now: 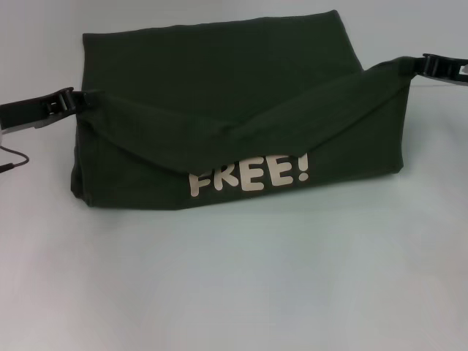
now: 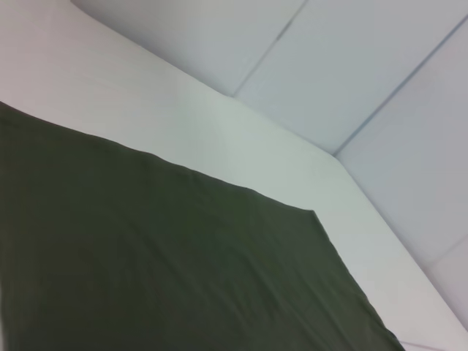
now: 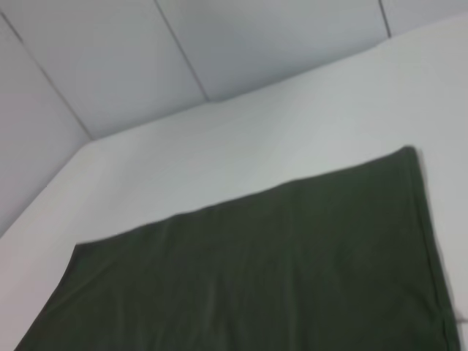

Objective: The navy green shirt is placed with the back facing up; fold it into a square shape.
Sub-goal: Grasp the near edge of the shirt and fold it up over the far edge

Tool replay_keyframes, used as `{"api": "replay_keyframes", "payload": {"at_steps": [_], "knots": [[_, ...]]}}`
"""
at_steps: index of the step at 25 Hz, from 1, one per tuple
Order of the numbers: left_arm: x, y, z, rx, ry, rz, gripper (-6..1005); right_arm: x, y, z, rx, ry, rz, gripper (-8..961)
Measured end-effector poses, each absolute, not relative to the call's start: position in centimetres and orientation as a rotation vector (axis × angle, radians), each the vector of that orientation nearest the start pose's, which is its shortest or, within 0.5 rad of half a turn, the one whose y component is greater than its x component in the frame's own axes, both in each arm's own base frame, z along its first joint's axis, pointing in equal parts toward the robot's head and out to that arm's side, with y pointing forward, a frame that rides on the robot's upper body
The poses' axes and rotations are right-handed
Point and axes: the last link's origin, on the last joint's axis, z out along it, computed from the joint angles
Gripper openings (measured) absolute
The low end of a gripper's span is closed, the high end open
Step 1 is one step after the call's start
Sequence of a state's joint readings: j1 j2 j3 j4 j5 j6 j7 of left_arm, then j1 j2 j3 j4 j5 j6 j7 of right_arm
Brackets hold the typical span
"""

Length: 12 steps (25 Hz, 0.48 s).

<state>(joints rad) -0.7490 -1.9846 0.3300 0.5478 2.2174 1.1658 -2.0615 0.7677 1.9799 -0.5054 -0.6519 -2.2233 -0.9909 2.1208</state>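
Note:
The navy green shirt [image 1: 219, 95] lies across the white table, its near part lifted and hanging as a sagging flap [image 1: 241, 157] that shows white letters "FREE!" [image 1: 248, 178]. My left gripper [image 1: 73, 100] is shut on the flap's left corner. At the right corner my right gripper [image 1: 418, 67] is shut on the cloth, held a little higher. Both wrist views show flat green cloth: the shirt [image 2: 146, 263] under the left arm, the shirt [image 3: 256, 270] under the right arm. Neither wrist view shows fingers.
The white table [image 1: 234, 278] stretches bare in front of the shirt. A thin dark cable [image 1: 13, 161] hangs by the left arm. Pale wall panels [image 2: 351, 66] rise behind the table's far edge [image 3: 241, 95].

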Motion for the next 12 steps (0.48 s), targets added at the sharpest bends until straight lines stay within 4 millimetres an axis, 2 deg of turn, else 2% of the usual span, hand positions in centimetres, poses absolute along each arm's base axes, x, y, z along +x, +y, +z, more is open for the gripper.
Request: {"api": "replay_keyframes", "payload": {"at_steps": [12], "knots": [[-28.4, 43.5, 4.0, -1.912, -1.363, -0.771, 17, 27.7, 46.4, 6.0, -1.836, 1.253, 0.653, 46]]}}
